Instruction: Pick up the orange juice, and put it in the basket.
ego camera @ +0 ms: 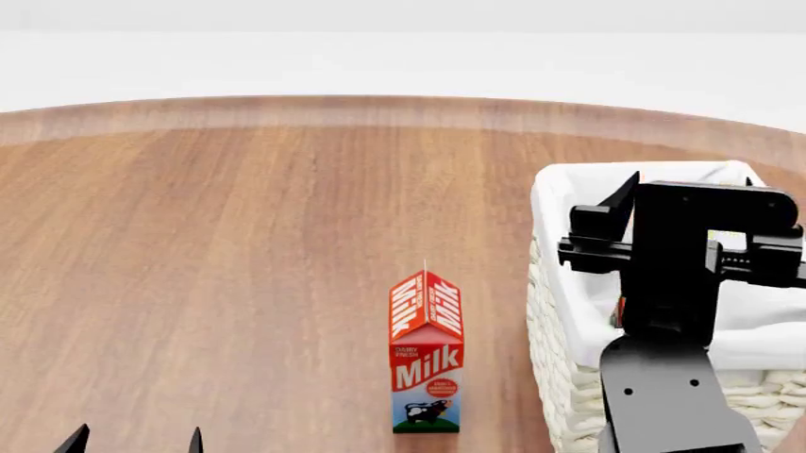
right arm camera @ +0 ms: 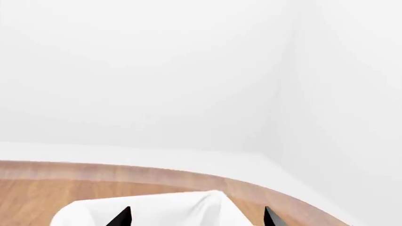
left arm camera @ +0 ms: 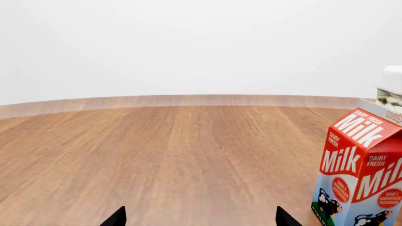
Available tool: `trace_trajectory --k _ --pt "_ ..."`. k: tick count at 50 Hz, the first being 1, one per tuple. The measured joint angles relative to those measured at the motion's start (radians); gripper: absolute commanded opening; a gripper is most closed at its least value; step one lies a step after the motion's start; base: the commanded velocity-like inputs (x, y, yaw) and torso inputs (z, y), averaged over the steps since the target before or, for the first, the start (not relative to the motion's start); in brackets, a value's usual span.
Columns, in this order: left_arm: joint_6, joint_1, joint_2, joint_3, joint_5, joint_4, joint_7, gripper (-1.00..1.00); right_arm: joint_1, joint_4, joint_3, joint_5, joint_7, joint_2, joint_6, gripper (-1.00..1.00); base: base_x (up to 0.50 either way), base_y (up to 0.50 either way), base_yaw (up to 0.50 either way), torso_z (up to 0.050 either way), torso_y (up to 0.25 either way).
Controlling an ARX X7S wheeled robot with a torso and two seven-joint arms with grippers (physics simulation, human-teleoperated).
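At the near left, left gripper [ego camera: 135, 441]: its two dark fingertips are poking into the bottom of the head view, low over the wood; the jaws are standing wide apart and are holding nothing.
Milk carton [ego camera: 426, 354]: it is standing upright on the table, just ahead and to the right of the left gripper, and is touching neither gripper nor basket; in the left wrist view it is showing at the frame's edge, beside one fingertip.
Basket [ego camera: 554, 311]: the cream wicker basket with its white cloth liner is sitting on the table to the right of the milk carton, near it but apart.
Right gripper [right arm camera: 196, 217]: it is hanging over the basket's inside, with the black arm crossing the near rim; in its own wrist view the fingertips are spread, with only white liner showing between them.
Orange juice: the right arm is hiding most of the basket's inside; only a thin orange-red sliver [ego camera: 618, 311] is showing against the liner beside the arm, too small to tell whether it is the carton.
Table [ego camera: 252, 236]: the brown wood is stretching back to a curved far edge.
Backdrop: a plain white wall is rising behind the table.
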Motion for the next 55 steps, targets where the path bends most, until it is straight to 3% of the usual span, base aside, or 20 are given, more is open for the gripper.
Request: trace_trajectory --k 34,55 --pt "0.003 -0.002 -0.004 0.007 -0.004 -0.001 -0.005 1.00 -0.037 -0.127 -0.005 -0.004 0.006 0.020 0.048 1.00 0.00 0.00 0.00 0.000 0.000" --pt "0.004 -0.003 -0.007 0.010 -0.007 -0.001 -0.008 1.00 -0.184 -0.453 0.022 0.045 0.022 0.076 0.093 1.00 0.00 0.00 0.00 0.000 0.000"
